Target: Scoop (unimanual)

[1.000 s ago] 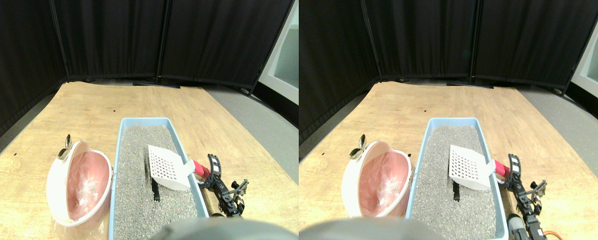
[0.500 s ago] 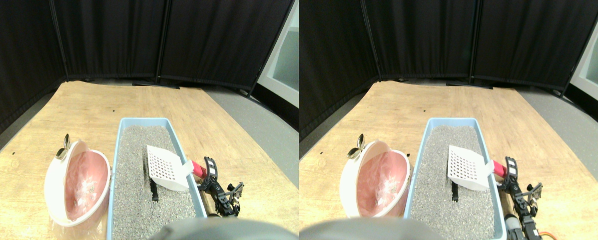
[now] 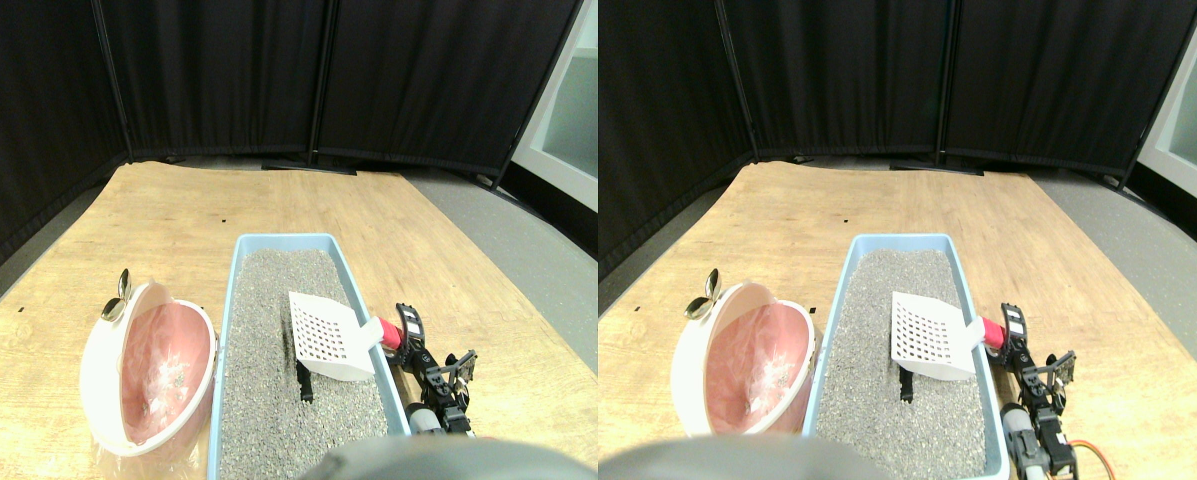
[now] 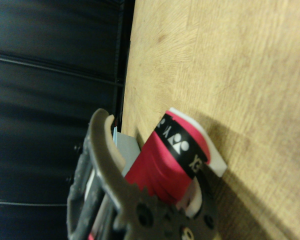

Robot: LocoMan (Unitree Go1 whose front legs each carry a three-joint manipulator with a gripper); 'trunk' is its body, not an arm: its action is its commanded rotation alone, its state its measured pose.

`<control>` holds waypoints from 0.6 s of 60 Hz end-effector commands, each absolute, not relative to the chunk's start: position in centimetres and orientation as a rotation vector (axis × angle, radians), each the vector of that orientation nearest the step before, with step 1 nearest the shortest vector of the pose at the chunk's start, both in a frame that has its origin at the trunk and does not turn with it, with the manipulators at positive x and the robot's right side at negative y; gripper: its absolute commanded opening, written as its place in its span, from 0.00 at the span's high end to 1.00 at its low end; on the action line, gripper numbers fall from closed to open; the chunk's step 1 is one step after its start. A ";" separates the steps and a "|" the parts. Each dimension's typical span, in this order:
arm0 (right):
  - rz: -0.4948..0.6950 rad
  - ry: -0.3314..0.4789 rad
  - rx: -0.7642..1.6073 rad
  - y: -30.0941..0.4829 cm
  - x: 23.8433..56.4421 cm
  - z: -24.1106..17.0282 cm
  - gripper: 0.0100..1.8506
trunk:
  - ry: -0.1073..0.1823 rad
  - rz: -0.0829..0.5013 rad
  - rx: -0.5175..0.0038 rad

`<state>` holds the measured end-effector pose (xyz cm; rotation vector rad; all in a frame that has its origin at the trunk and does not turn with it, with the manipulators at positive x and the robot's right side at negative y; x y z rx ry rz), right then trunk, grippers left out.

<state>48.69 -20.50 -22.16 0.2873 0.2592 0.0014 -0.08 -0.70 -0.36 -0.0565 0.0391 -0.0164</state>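
Over the tray [image 3: 353, 281], the scoop [image 3: 326, 333] is hanging tilted, its red handle [image 3: 389, 334] crossing the rim into the gripper [image 3: 410, 330], which looks to be gripping it, though the wrist view is tight. A dark lump [image 3: 304, 381] is lying in the litter below. Risk: the handle snagging the rim, tipping litter out. Only the wrist view shows the handle's black band [image 4: 182, 143]; only the stereo view shows the bowl [image 3: 148, 372].
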 end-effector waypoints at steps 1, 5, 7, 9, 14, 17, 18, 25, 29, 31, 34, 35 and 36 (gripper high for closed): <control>0.008 0.193 0.301 -19.8 49.7 -20.9 0.74 | 0.033 0.012 -0.078; -0.001 0.193 0.292 -19.9 49.6 -21.1 0.89 | 0.033 0.012 -0.078; 0.004 0.191 0.292 -19.9 49.6 -21.1 0.95 | 0.033 0.012 -0.078; 0.016 0.184 0.285 -20.0 49.6 -21.2 0.97 | 0.033 0.012 -0.078; 0.022 0.183 0.274 -20.1 49.5 -21.2 0.97 | 0.033 0.012 -0.078; 0.023 0.179 0.273 -20.2 49.5 -21.3 0.97 | 0.033 0.012 -0.078; 0.024 0.178 0.273 -20.3 49.4 -21.2 0.97 | 0.033 0.012 -0.078; 0.030 0.140 0.230 -20.6 49.0 -20.6 0.97 | 0.039 0.014 -0.083; 0.040 0.130 0.229 -20.8 48.9 -20.4 0.97 | 0.038 0.015 -0.084; 0.051 0.125 0.229 -20.8 48.8 -20.3 0.97 | 0.038 0.015 -0.084; 0.081 0.108 0.229 -20.9 48.8 -19.9 0.97 | 0.038 0.015 -0.084; 0.088 0.100 0.226 -20.9 48.7 -19.7 0.97 | 0.036 0.015 -0.084; 0.089 0.097 0.223 -21.0 48.7 -19.6 0.97 | 0.036 0.015 -0.084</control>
